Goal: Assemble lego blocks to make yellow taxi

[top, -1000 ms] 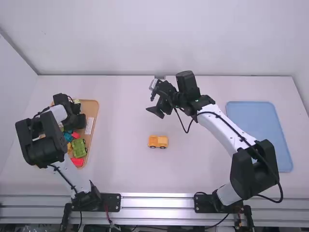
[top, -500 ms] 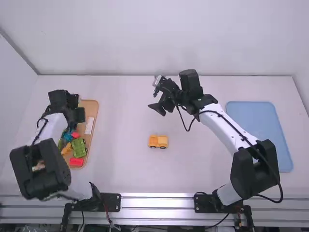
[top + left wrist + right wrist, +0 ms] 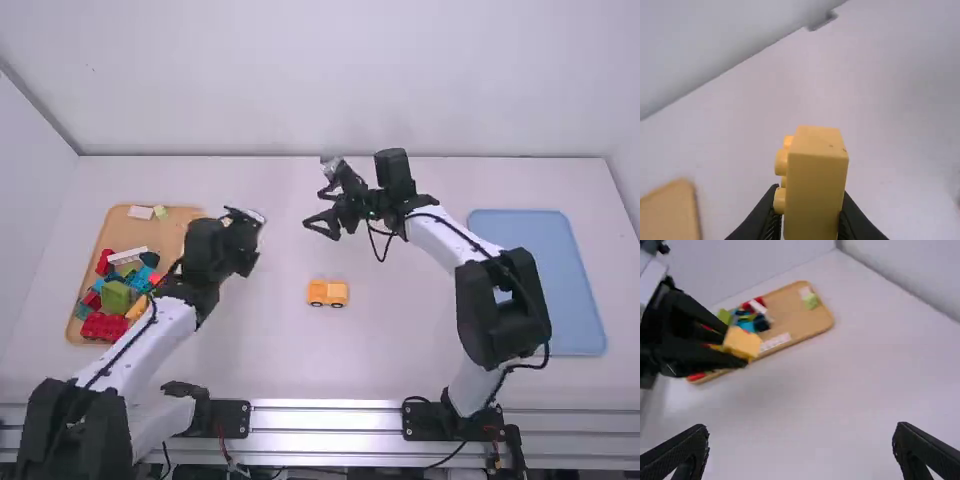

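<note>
The high view, read as a clock with twelve pointing away from the camera, has a small orange-yellow toy vehicle body with dark wheels standing on the white table near its middle. Out from it at nine o'clock lies a tan tray with rounded corners full of loose blocks. Inside that tray, a large red studded plastic brick sits toward seven o'clock, a green block just beside it at about one, and a small pale block at twelve. A light-blue flat tray lies at three o'clock from the vehicle body, well apart from it.

The left gripper is above the table at about ten o'clock from the vehicle body. In the left wrist view its two fingers are closed around a yellow-orange plastic block with round studs on one side, held off the table. The right gripper is at twelve o'clock from the vehicle body; the right wrist view shows its fingers spread wide with nothing between them.
</note>
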Robot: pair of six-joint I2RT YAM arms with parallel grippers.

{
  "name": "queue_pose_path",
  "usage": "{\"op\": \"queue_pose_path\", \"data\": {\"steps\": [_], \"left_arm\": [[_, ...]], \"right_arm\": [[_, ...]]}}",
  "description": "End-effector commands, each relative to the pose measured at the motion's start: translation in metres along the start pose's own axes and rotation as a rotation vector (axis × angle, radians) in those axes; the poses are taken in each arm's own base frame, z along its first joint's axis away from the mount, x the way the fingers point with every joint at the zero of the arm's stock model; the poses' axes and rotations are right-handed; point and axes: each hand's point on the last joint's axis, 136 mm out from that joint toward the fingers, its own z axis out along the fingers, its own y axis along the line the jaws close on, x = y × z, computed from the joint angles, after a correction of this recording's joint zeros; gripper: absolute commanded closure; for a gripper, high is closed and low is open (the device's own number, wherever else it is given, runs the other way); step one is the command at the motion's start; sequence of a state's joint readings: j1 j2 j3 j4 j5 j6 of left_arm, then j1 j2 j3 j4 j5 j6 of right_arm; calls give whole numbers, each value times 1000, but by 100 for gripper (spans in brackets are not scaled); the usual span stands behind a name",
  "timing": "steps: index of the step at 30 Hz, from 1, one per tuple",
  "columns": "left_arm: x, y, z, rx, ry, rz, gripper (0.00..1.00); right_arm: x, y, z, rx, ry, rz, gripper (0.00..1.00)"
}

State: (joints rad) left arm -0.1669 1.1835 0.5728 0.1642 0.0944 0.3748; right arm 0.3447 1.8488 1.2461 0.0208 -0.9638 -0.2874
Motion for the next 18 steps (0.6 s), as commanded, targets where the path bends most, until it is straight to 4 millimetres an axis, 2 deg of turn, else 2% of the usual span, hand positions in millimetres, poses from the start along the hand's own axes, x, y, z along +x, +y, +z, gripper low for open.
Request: {"op": "queue_pose_path", "data": {"steps": [1, 4, 5, 7, 12, 15, 18], "left_arm": [[-7, -19, 2, 37, -37, 96, 86], [-20, -42, 4, 107, -98, 123, 87], [-20, -42, 4, 107, -98, 123, 87], [-29, -56, 6, 153, -141, 135, 87], [-42, -68, 13, 170, -192, 130, 85], [-51, -80, 18, 190, -229, 103, 86], [-53, -83, 27, 168, -238, 63, 86]], "right_arm": [[-14, 18, -8, -146, -60, 6, 6], [-4, 19, -11, -162, -65, -12, 16], [-4, 19, -11, -162, -65, -12, 16], [2, 14, -15, -154, -91, -14, 16], [7, 12, -25, -169, -174, 37, 16], [8, 17, -24, -152, -237, 75, 15], [6, 20, -25, -120, -293, 101, 16]]}}
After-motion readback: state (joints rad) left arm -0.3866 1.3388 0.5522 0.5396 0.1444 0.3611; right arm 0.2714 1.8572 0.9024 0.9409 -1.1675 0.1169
